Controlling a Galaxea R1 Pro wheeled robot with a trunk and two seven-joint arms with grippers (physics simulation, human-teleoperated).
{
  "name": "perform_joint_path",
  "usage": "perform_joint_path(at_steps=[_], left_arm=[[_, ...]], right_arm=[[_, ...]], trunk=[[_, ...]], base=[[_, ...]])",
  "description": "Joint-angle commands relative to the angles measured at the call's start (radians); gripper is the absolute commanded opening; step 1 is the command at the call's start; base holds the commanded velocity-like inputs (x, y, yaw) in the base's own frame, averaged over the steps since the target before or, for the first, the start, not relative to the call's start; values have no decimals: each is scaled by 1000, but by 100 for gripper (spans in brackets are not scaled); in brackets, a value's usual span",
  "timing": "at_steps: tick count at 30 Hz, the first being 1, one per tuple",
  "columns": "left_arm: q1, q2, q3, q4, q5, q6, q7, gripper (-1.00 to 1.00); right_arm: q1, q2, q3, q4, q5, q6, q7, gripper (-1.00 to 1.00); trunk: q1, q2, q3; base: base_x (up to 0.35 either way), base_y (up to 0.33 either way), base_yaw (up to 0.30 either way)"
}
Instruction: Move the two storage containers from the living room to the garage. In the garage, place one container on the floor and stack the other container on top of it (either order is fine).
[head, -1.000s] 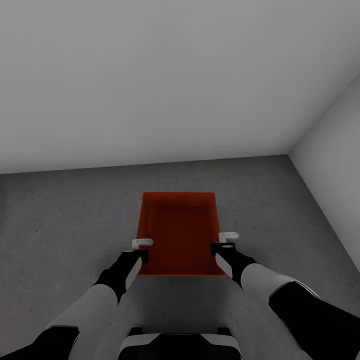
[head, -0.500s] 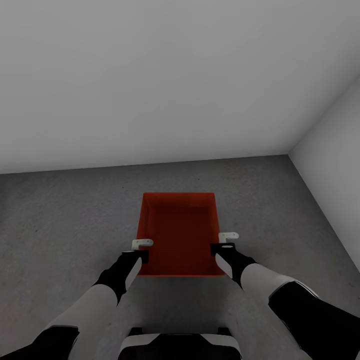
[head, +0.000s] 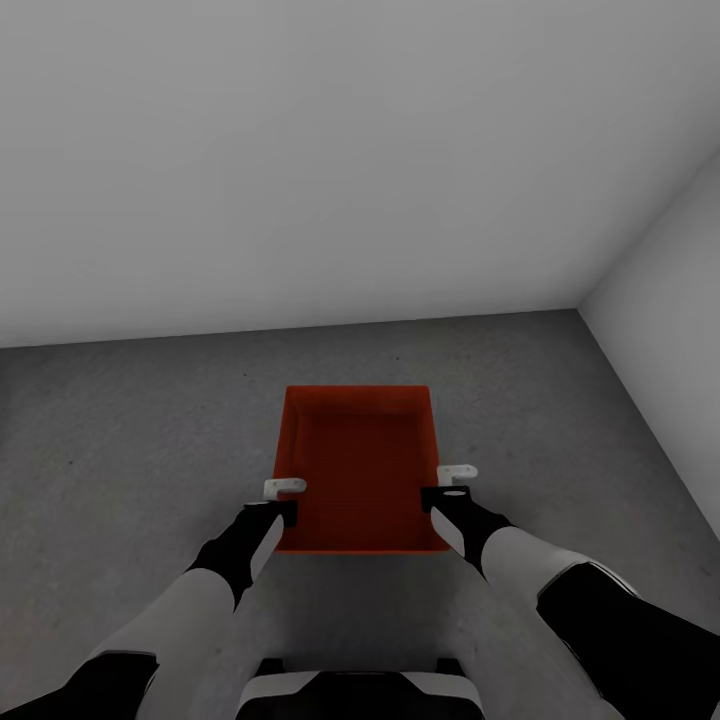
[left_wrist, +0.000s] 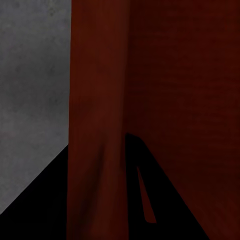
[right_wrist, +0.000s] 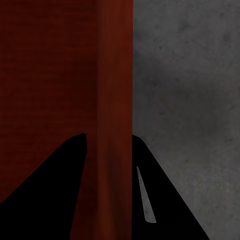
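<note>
nothing has moved since the earlier head views: arms, bin and camera sit in identical positions across all three. judged from this, the robot is paused with its load, either just before lowering it or just before letting go.

position: one orange-red storage container (head: 358, 470) lies in front of the robot over the dark grey concrete floor (head: 120, 440) of the garage, near the corner where two white-grey walls (head: 300, 150) meet. whether its base already rests on the concrete or hangs just above it cannot be told.

gripper state:
- left gripper (head: 283, 498): fingers straddle the container's left side wall. in the left wrist view the thin red wall (left_wrist: 97, 125) runs between the two dark fingers (left_wrist: 45, 200), which are closed onto it.
- right gripper (head: 447, 483): fingers straddle the right side wall. in the right wrist view the wall (right_wrist: 116, 125) passes between the two dark fingers (right_wrist: 165, 195), which are pinched onto it.

count:
- storage containers: one, lidless and with nothing inside.
- grippers engaged: two, one per side wall.
- walls of the room: two.

task status, as a judgement: one container has reached the garage. the stacking step is not yet done, since a single bin is present here. if the bin is grounded, the next step is to release both walls evenly so that the bin does not skew.
</note>
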Motion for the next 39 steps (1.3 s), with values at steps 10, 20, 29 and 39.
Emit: perform_joint_path(at_steps=[10, 20, 29, 39], left_arm=[[-1, -11, 7, -20, 24, 2, -3, -100], [-1, -9, 7, -20, 25, 3, -9, -100], [-1, -10, 7, -20, 25, 3, -9, -100], [-1, -11, 7, -20, 25, 2, -7, -100]], right_arm=[[0, 0, 44, -1, -6, 6, -5, -100], [0, 0, 44, -1, -6, 6, -5, -100], [0, 0, 44, -1, -6, 6, -5, -100], [0, 0, 44, -1, -6, 6, -5, -100]], trunk=[[20, -37, -17], [58, -107, -48], [92, -170, -76], [115, -212, -95]], base=[[0, 0, 0], [0, 0, 0], [0, 0, 0], [0, 0, 0]])
